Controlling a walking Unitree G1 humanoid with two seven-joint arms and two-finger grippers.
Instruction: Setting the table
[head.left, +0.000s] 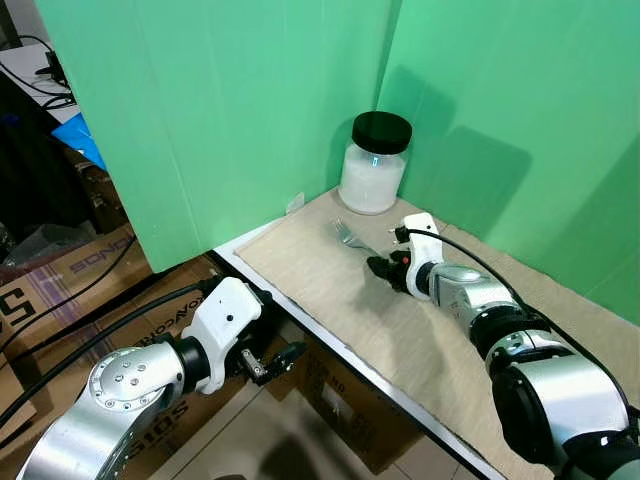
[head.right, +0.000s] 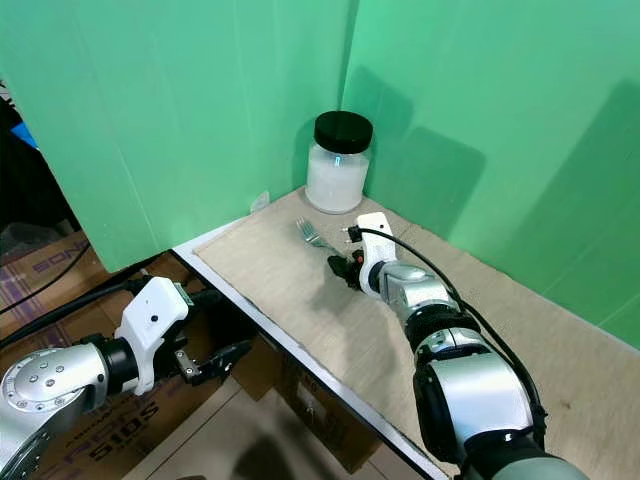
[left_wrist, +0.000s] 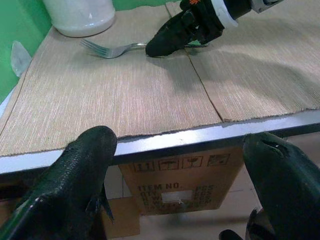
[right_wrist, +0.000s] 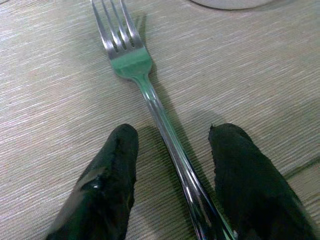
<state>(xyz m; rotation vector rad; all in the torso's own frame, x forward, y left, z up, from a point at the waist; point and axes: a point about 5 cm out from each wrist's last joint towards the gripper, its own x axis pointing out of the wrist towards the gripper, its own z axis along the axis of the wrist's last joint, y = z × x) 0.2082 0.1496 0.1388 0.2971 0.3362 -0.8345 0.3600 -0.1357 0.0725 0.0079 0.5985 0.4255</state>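
Steel-bright, the slim silver fork (right_wrist: 150, 95) lies flat on my beige woven-mat counter (head.left: 330, 300), right gripper (right_wrist: 172, 165) jaws apart astride its handle for pinching, left gripper (left_wrist: 185, 170) parked open beyond the edge.

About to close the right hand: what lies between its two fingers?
The fork's handle runs between the right hand's open fingers, lying flat on the woven mat; the right wrist view shows it.

Fork (left_wrist: 112, 49) beside right gripper (left_wrist: 159, 47)
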